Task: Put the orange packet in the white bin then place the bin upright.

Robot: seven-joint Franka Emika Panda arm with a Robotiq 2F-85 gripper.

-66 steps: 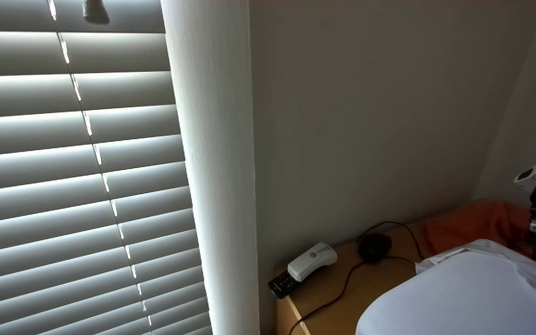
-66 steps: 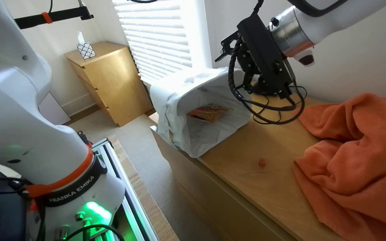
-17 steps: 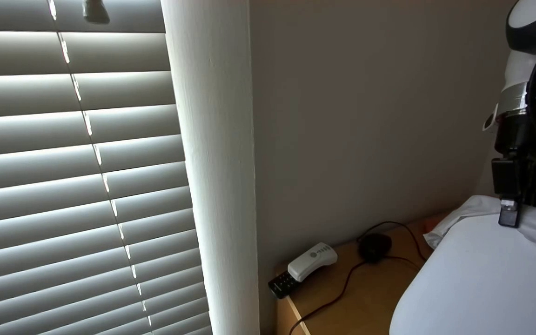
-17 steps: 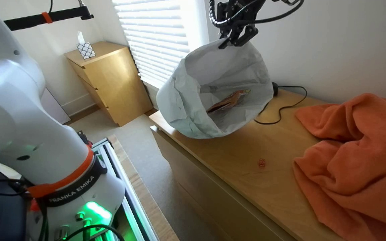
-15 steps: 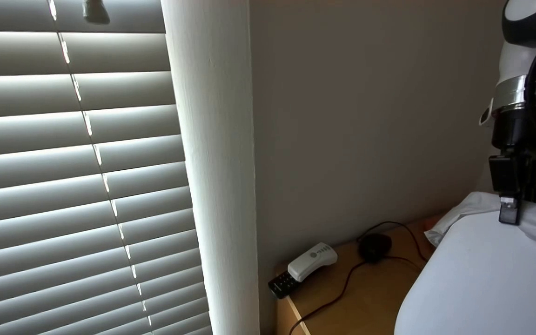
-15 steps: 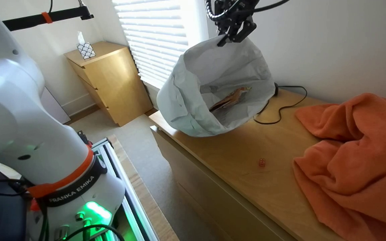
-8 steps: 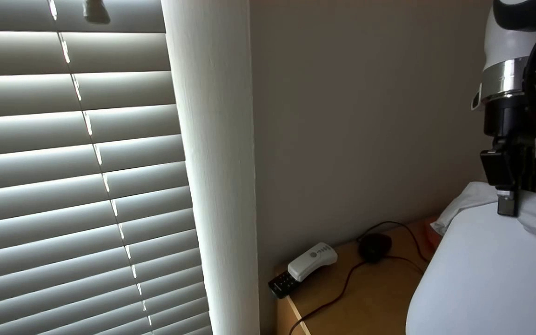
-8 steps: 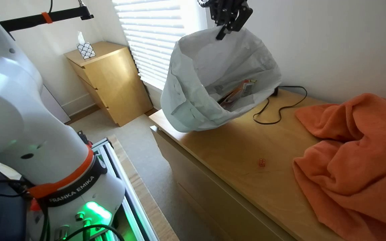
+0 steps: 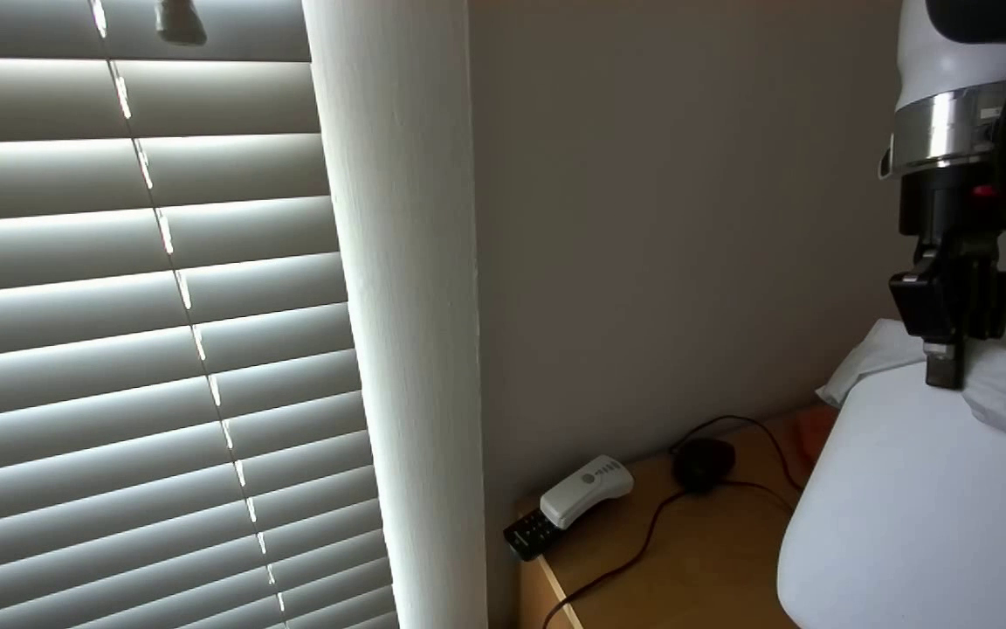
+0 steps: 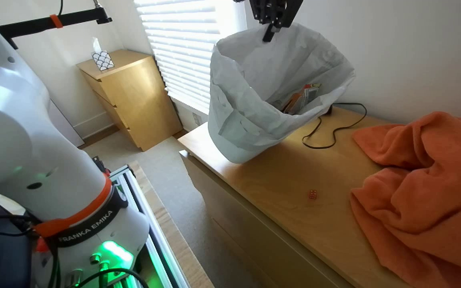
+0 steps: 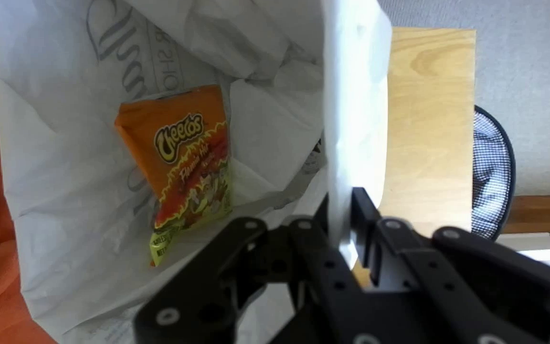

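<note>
The white bin [image 10: 234, 136], lined with a white bag, leans on the dresser top, its mouth tipped up and toward the camera in an exterior view. My gripper [image 11: 343, 212] is shut on the bin's rim [image 11: 339, 119], one finger inside and one outside. The same grip shows at the top of the bin with the gripper [image 10: 269, 33] and, in an exterior view, with a finger [image 9: 945, 367] over the outer wall. Inside the liner lies the orange packet [image 11: 186, 157], plainly visible in the wrist view and partly hidden by the liner in an exterior view.
A crumpled orange cloth [image 10: 422, 192] lies on the dresser top [image 10: 278, 176], with a small red die [image 10: 313, 194] before it. Black cable [image 10: 322, 136] runs behind the bin. Remotes [image 9: 586, 491] sit at a corner near the wall. A mesh basket [image 11: 492, 177] stands beyond the edge.
Holding the rim, my gripper has risen, and the bin has swung from lying on its side to a steeper tilt with its mouth higher. The packet has slid deeper toward the bottom.
</note>
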